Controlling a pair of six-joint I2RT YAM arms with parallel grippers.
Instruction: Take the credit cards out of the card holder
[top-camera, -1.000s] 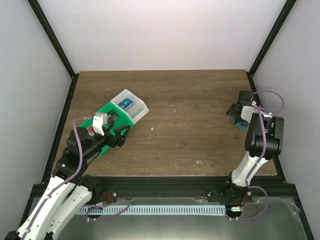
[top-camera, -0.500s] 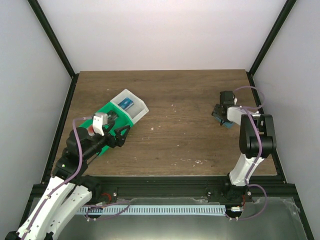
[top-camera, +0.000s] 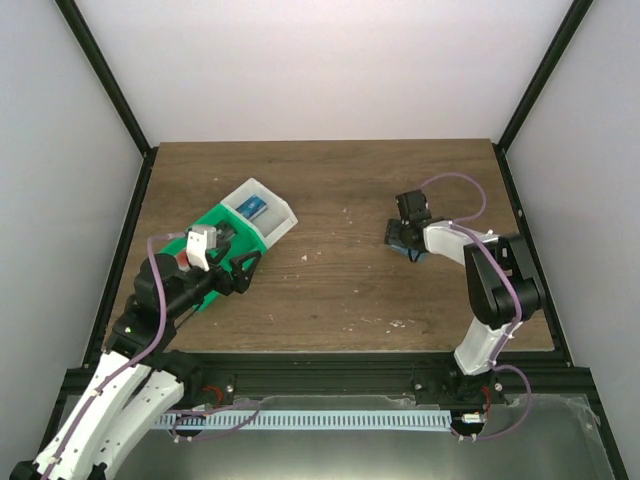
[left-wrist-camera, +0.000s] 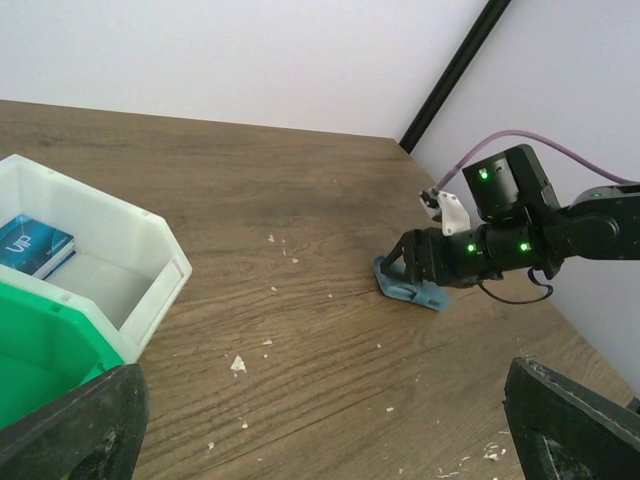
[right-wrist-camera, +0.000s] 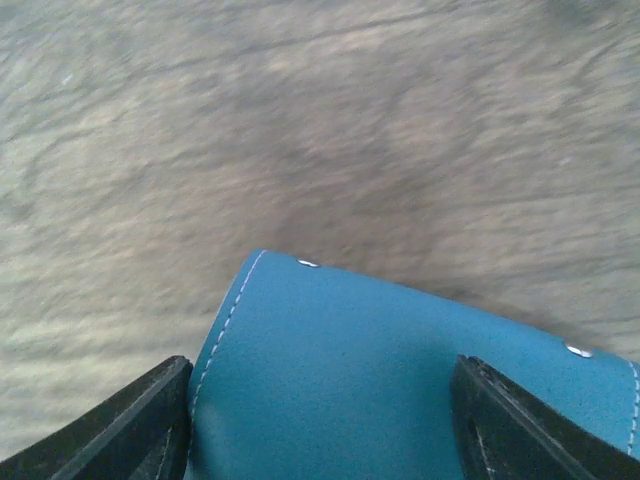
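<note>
At nine o'clock your left gripper (top-camera: 238, 270) hung wide-fingered over the green-and-white plastic tray (top-camera: 283, 214). At three your right gripper (top-camera: 400, 238) pressed on the blue-teal bifold card holder (left-wrist-camera: 408, 290), edge on the brown wooden table (top-camera: 340, 290), likely for opening. No cards showed from the holder.

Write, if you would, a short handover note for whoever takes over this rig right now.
Left hand: open, empty, hovering by the green-and-white plastic compartment tray.
Right hand: part open, fingers resting on the flat blue-teal bifold card holder, which is right of centre, tilted, with its lower edge on the wooden table.
Credit cards: none clearly in view at the holder, which looks folded.
Done: holder dragged in from the table's right edge.
Left: open the holder and pull the cards out.
</note>
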